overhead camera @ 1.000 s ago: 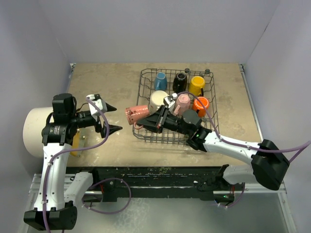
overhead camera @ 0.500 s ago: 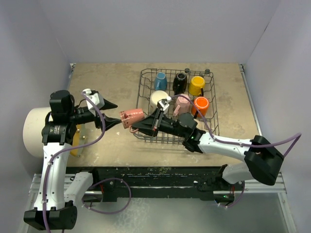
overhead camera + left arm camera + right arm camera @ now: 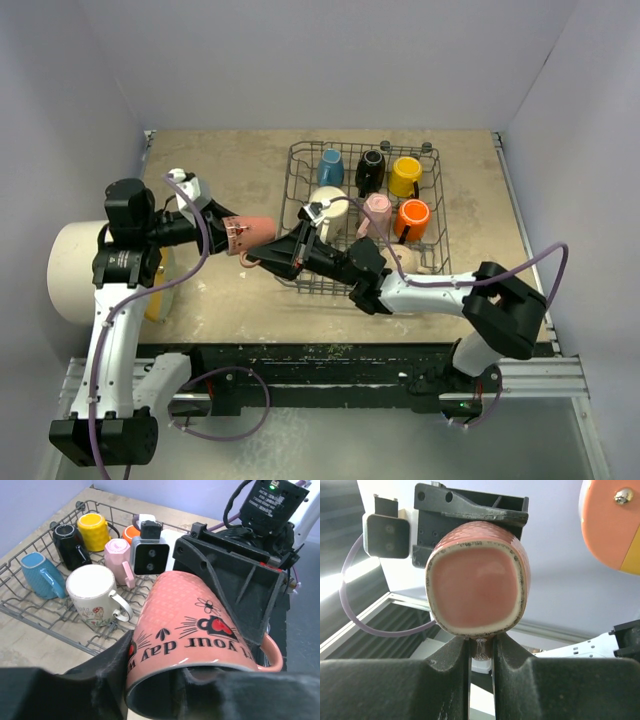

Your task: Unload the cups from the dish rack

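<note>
The tabletop [image 3: 230,160] is a worn tan board walled in on three sides. At its left edge lies a big cream cylinder [image 3: 70,270], just behind the left arm. The dish rack [image 3: 360,145] sits on the right half of the tabletop, a dark wire basket.

Seven cups stand mouth-down in the rack. Along the far row are the blue mug [image 3: 331,166], the black mug [image 3: 370,170] and the yellow mug [image 3: 405,176]. Nearer are the cream mug [image 3: 326,205], the pink mug [image 3: 377,213] and the orange mug [image 3: 413,216], and a pale mug partly under the right arm.

The salmon mug [image 3: 250,232] is outside the rack, held in the air on its side just left of the rack's near-left corner, above bare tabletop. It lies between the two arms, its mouth toward the left arm and its flat base toward the right wrist camera (which sees that base [image 3: 477,592] squarely). Its side carries dark printed lettering and a small heart [image 3: 195,630].

The right pincer [image 3: 262,255] is drawn narrow, its two fingers nipping the mug's handle between them, as the right wrist view shows [image 3: 480,647]. The left pincer [image 3: 225,228] is at the mug's mouth; in the left wrist view its dark fingers [image 3: 102,677] flank the rim, one against the outer wall. I cannot tell whether it is pressing on the mug or merely standing around it.
</note>
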Tool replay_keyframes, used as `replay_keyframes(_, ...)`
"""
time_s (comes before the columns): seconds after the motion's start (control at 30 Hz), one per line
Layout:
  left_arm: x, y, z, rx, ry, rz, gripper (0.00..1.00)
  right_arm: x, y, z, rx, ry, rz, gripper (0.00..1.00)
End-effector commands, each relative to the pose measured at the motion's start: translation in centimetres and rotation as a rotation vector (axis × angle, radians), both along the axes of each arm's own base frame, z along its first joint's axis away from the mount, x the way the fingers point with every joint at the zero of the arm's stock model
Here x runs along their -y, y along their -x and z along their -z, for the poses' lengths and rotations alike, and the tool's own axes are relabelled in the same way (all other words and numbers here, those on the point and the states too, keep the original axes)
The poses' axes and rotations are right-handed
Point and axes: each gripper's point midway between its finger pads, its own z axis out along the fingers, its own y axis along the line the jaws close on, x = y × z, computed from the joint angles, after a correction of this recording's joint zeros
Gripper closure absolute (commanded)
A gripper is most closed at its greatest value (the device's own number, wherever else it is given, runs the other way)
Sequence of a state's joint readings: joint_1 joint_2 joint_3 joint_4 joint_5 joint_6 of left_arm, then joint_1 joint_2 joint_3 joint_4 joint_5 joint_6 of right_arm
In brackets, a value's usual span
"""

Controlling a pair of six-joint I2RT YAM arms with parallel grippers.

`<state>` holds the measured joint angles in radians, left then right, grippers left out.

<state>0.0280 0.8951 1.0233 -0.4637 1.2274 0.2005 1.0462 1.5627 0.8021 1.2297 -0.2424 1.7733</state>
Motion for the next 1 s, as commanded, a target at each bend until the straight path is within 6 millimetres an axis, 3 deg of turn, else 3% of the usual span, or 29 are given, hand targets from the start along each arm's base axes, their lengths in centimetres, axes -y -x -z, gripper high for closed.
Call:
replay_keyframes(0.0, 0.4, 1.0, -1.7, 0.074, 0.018, 0.052, 0.73, 1.7, 0.8, -5.1, 0.054, -0.183, 0.014, 1.0)
replay_keyframes(0.1, 0.3, 0.9, -1.4, 0.063, 0.008, 0.044, 0.97, 1.9, 0.7, -3.7, 0.024, -0.13, 0.026, 0.99)
replay_keyframes(0.17, 0.1, 0.4, -0.9, 0.047, -0.001, 0.024, 1.0, 2.2, 0.7, -2.7, -0.003, -0.094, 0.034, 0.87)
replay_keyframes(0.27, -0.7, -1.4, -0.1, 0.034, -0.035, -0.073, 1.0, 2.9, -0.1, -1.4, -0.022, -0.002, 0.076, 0.43)
replay_keyframes(0.33, -2.1, -4.1, 0.9, 0.02, -0.083, -0.225, 1.0, 3.6, -1.1, 0.0, -0.025, 0.102, 0.11, 0.19)
replay_keyframes(0.37, -3.0, -5.6, 1.5, 0.007, -0.115, -0.306, 1.0, 4.1, -1.8, 0.8, -0.032, 0.165, 0.133, 0.07)
replay_keyframes(0.4, -3.9, -7.0, 2.3, -0.018, -0.151, -0.382, 1.0, 4.8, -2.4, 1.6, -0.033, 0.234, 0.157, 0.01)
replay_keyframes(0.53, -6.1, -11.9, 6.6, -0.191, -0.339, -0.601, 1.0, 9.7, -5.5, 4.4, -0.032, 0.537, 0.312, 0.0)
replay_keyframes(0.57, -6.3, -12.9, 7.7, -0.239, -0.386, -0.637, 1.0, 11.3, -5.8, 5.9, -0.053, 0.635, 0.336, 0.0)
replay_keyframes(0.7, -6.9, -17.1, 11.7, -0.376, -0.555, -0.739, 1.0, 16.9, -7.2, 7.3, -0.056, 0.86, 0.453, 0.0)
replay_keyframes(0.87, -7.5, -22.7, 14.1, -0.415, -0.632, -0.816, 1.0, 22.8, -7.3, 8.0, -0.05, 1.131, 0.573, 0.0)
replay_keyframes(0.93, -7.3, -24.6, 15.9, -0.442, -0.669, -0.818, 1.0, 24.5, -6.9, 8.6, -0.046, 1.226, 0.591, 0.0)
replay_keyframes(0.97, -7.3, -25.4, 15.8, -0.437, -0.674, -0.825, 1.0, 25.2, -6.7, 9.1, -0.052, 1.269, 0.592, 0.0)
